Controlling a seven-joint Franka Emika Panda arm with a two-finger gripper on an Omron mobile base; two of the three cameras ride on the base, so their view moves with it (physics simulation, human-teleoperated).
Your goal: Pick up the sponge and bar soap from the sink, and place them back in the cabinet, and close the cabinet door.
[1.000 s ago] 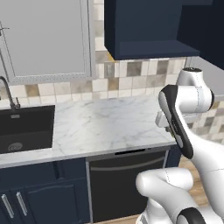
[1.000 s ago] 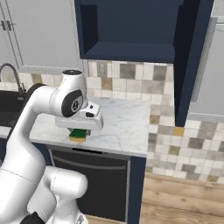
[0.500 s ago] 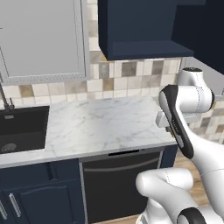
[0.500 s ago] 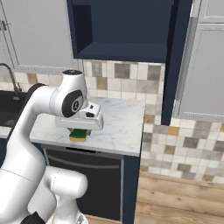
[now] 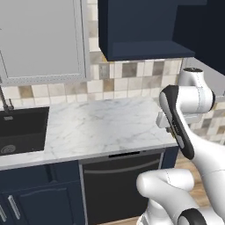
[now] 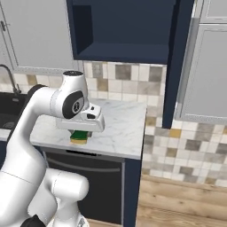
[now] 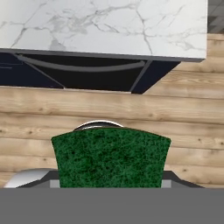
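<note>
My gripper (image 6: 80,133) is shut on the sponge (image 6: 79,138), holding it over the floor in front of the marble counter (image 6: 119,128). In the hand view the sponge's green face (image 7: 110,157) stands between the fingers. The navy cabinet (image 6: 124,26) hangs open above and a little to the right of the hand, and its inside floor shows in the left base view (image 5: 140,26). The cabinet door (image 6: 175,66) is swung out, seen edge-on. The black sink (image 5: 22,127) lies far to the left. The bar soap is out of view.
A dark dishwasher front (image 5: 118,184) sits under the counter. Light grey wall cabinets (image 5: 39,39) flank the navy one on the left, with another (image 6: 206,71) on the right. The curved tap (image 6: 9,75) rises by the sink. Wooden floor (image 6: 181,199) lies to the right.
Both base views have shifted: the base has driven right, so the sink has slid left and the navy cabinet sits nearer the middle. The sponge stays in the shut gripper.
</note>
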